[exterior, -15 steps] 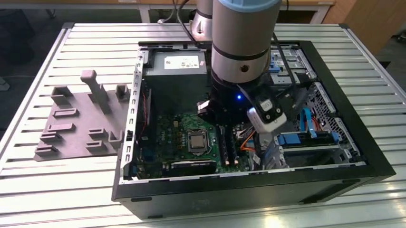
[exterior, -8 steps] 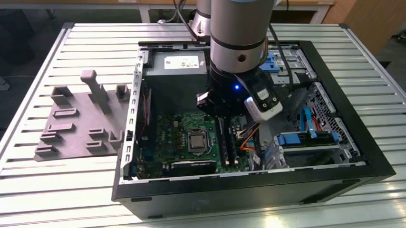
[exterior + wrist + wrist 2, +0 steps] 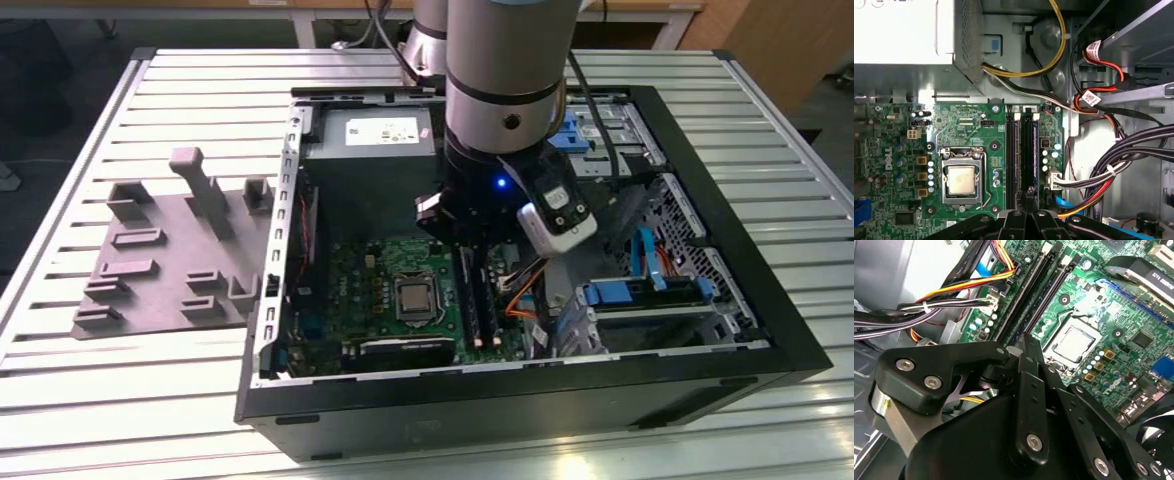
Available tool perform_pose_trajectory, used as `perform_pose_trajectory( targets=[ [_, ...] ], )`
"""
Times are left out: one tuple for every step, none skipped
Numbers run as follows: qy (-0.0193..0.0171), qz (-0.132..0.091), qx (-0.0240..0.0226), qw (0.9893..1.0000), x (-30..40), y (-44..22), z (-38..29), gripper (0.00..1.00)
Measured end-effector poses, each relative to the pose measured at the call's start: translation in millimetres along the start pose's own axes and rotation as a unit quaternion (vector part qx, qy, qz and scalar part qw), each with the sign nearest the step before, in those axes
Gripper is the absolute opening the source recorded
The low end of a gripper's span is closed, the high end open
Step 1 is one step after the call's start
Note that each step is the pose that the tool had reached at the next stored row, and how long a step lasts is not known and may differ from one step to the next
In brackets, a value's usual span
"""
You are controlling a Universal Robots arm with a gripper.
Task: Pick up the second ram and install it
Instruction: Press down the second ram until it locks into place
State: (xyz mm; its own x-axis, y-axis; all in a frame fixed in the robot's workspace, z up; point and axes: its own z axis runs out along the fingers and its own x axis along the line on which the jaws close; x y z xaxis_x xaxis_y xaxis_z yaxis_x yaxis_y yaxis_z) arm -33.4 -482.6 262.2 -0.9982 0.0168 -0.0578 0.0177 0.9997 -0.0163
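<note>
Here the tool (image 3: 1029, 192) hides one end of the second ram (image 3: 1028, 150)

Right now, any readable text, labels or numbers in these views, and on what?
Nothing can be quoted reliably.
Power supply sticker: print too small to read.
White cable tags: print too small to read.
Label on a black part beside the board: blurred, unreadable.
Motherboard: a white brand mark and tiny component codes in the silkscreen, not quoted here.
</note>
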Motion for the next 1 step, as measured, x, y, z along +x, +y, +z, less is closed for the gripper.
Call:
perform_pose_trajectory(
  targets=[
    [0.0000, 0.000, 0.0000, 1.0000, 0.0, 0.0, 0.0, 0.11]
  ],
)
